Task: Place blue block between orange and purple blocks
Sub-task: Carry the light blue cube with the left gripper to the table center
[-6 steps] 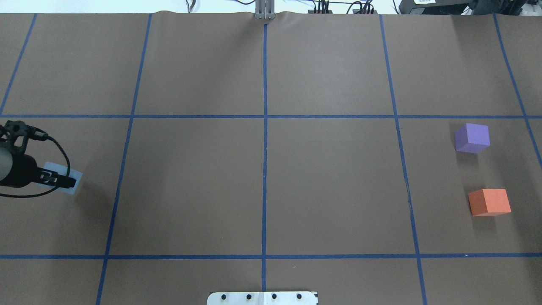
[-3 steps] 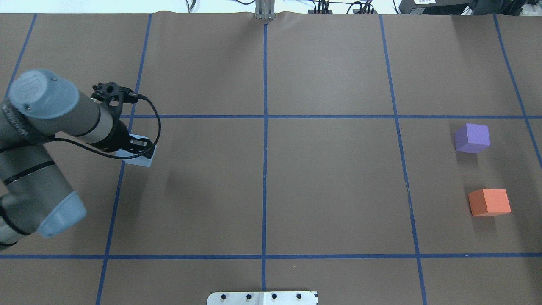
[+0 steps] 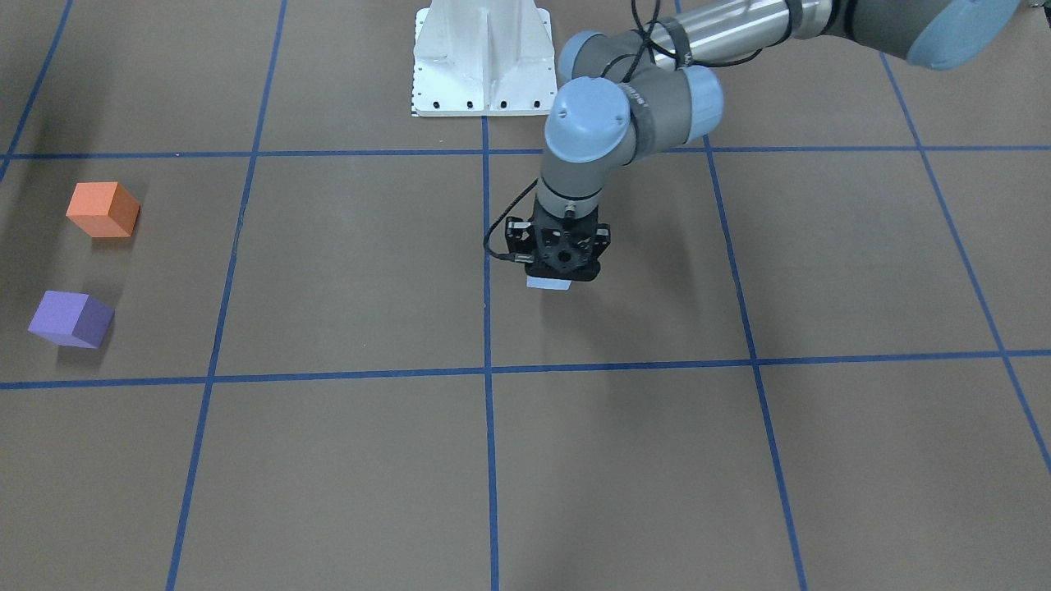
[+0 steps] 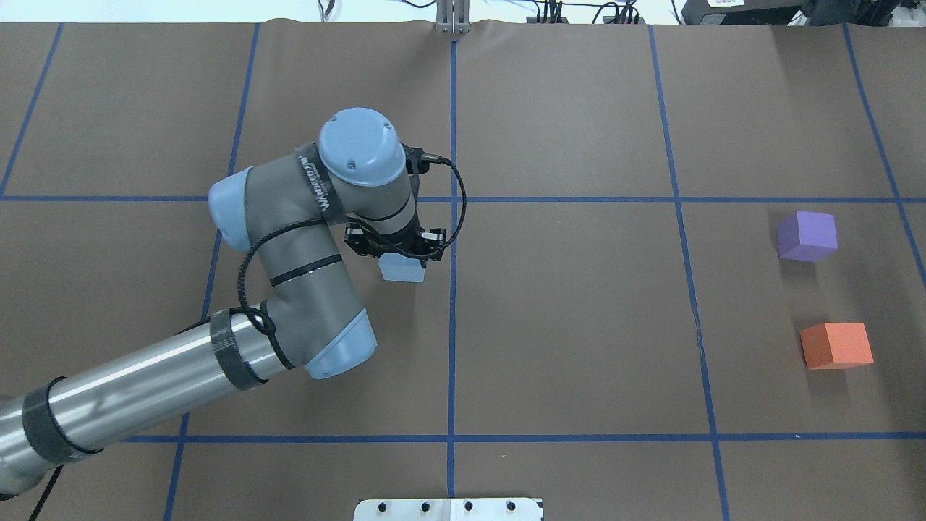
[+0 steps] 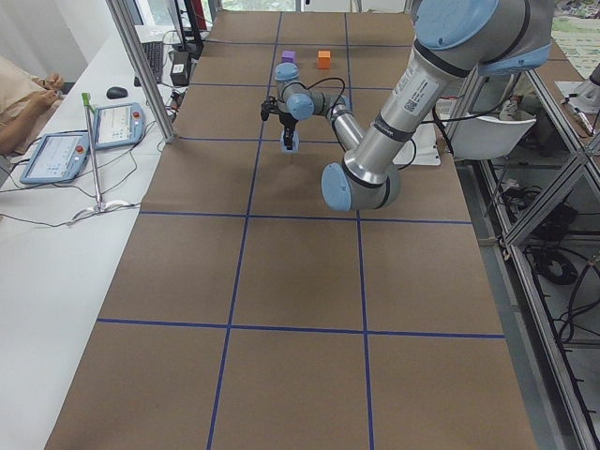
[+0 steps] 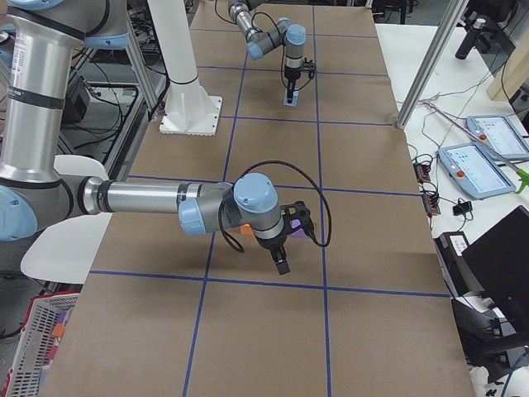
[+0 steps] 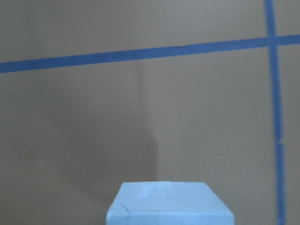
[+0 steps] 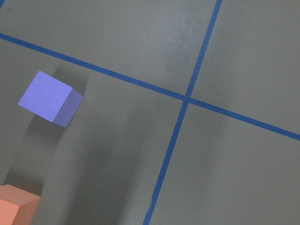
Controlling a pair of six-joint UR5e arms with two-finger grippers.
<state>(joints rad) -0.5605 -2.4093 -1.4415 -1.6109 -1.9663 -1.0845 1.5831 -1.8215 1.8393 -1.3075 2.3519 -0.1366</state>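
The left gripper (image 4: 396,252) is mostly buried under its own wrist and camera bracket in the overhead view, and its fingers cannot be made out there or from the front. What does show is the blue block (image 4: 401,270) hanging beneath it, clear of the table (image 4: 579,325), with its shadow thrown aside on the paper. The jaws are therefore clamped on the block. Only part of the block is visible in any view. In the left wrist view just its top pokes up at the bottom border, with a faint crease near one corner. The block hangs just to the robot's left of the centre tape line (image 4: 453,347), close beside it.

Well to the robot's right of the centre tape line, the purple block (image 4: 807,235) and the orange block (image 4: 837,345) sit apart, with bare paper between them. The purple one is farther from the robot. Both lie near the overhead view's right border. In the right wrist view the orange block is cut off by the bottom-left corner.

The right gripper (image 6: 281,263) appears only in the right-side view, small and dark, and whether it is open or closed cannot be told. There it stands in front of the purple block, leaving only a sliver showing.

From the centre tape line across to the two blocks runs a broad stretch of brown paper crossed by one more tape line.
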